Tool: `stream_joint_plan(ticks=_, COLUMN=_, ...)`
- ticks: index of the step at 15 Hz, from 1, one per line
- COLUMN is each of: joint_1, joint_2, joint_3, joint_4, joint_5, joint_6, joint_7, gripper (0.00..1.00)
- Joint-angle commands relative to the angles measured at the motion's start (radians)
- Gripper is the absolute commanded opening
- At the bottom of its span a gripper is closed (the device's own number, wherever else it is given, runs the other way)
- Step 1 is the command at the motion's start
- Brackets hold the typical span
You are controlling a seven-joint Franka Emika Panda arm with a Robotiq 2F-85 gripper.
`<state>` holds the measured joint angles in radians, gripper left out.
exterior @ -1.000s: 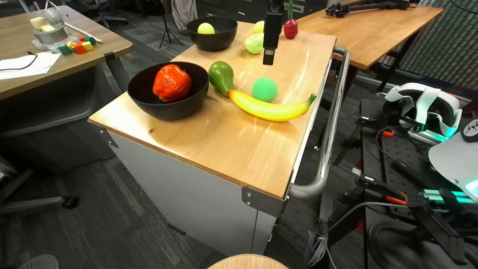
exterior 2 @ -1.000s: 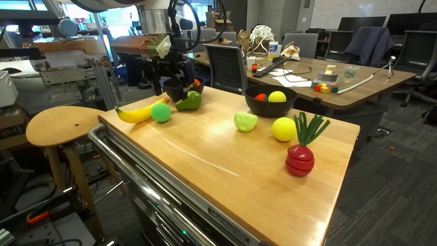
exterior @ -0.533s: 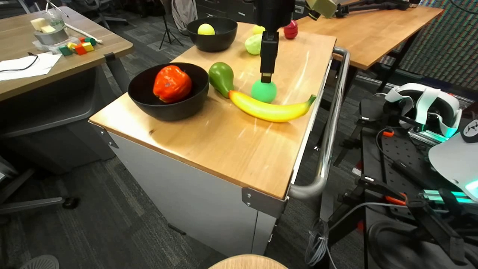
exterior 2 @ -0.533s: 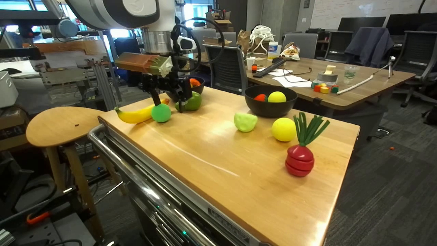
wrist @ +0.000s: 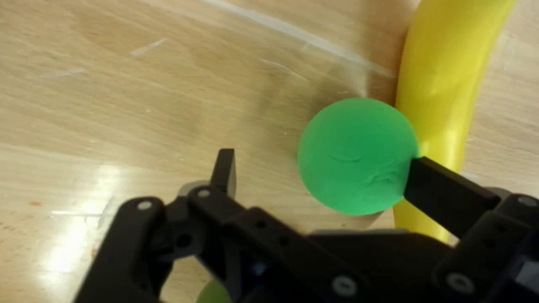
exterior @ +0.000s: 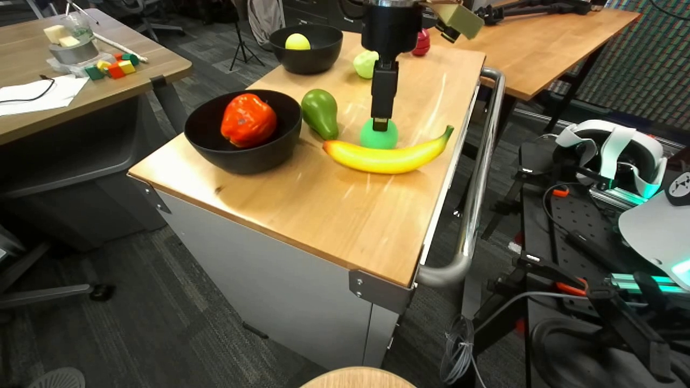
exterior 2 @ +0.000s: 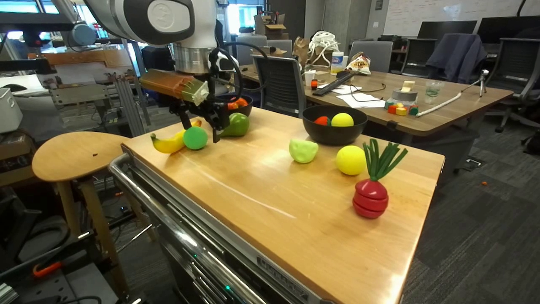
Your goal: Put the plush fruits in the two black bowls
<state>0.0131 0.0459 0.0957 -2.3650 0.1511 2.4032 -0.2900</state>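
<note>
- We have the gripper (wrist: 321,166) spread wide, the green ball (wrist: 358,155) between its fingers.
- One finger (wrist: 446,198) looks to touch the ball, though we can't be sure from this angle; the other stands apart.
- Banana (exterior: 388,160): on the wooden top (exterior: 345,210), just beside the ball.
- Green pear-shaped fruit (exterior: 321,112): just beside one black bowl (exterior: 245,163), which holds a red pepper (exterior: 248,119).
- The other black bowl (exterior 2: 335,136): yellow ball (exterior 2: 342,119) inside, plus a half-hidden red piece (exterior 2: 322,120).
- Also on the top, we mark: pale green fruit (exterior 2: 303,151), loose yellow ball (exterior 2: 351,160), red vegetable with green leaves (exterior 2: 370,198).
</note>
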Motion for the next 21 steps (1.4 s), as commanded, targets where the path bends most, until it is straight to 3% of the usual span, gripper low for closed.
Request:
stream_joint_plan(ticks=1, joint_1=0.005, joint_2=-0.01, joint_3=-0.01, joint_4=0.017, joint_5=0.113, joint_6=-0.01, joint_7=-0.064, gripper=1.0)
stream_joint_plan(ticks=5, joint_1=0.003, joint_2=-0.005, joint_3=-0.012, joint_4=0.041, joint_5=0.219, joint_6=-0.013, joint_7=-0.097, gripper=1.0)
stream_joint_plan(ticks=10, joint_1=0.007, joint_2=0.009, joint_3=-0.012, joint_4=0.04, joint_5=0.244, joint_6=0.0, joint_7=-0.089, gripper=0.99)
stream_joint_plan(ticks=12, joint_1=0.008, joint_2=0.018, joint_3=-0.013, joint_4=0.036, joint_5=0.22, joint_6=0.008, joint_7=-0.067, gripper=0.92)
stream_joint_plan(ticks=13, joint_1=0.008, joint_2=0.021, joint_3=-0.013, joint_4=0.033, joint_5=0.217, joint_6=0.017, joint_7=-0.068, gripper=0.82)
stream_joint_plan(ticks=16, joint_1=0.008, joint_2=0.028, joint_3=-0.009, joint_4=0.017, joint_5=0.219, joint_6=0.081, joint_7=-0.081, gripper=0.76)
stream_joint_plan(ticks=21, joint_1=0.009, joint_2=0.042, joint_3=0.006, joint_4=-0.02, joint_5=0.23, joint_6=0.254, joint_7=-0.118, gripper=0.88)
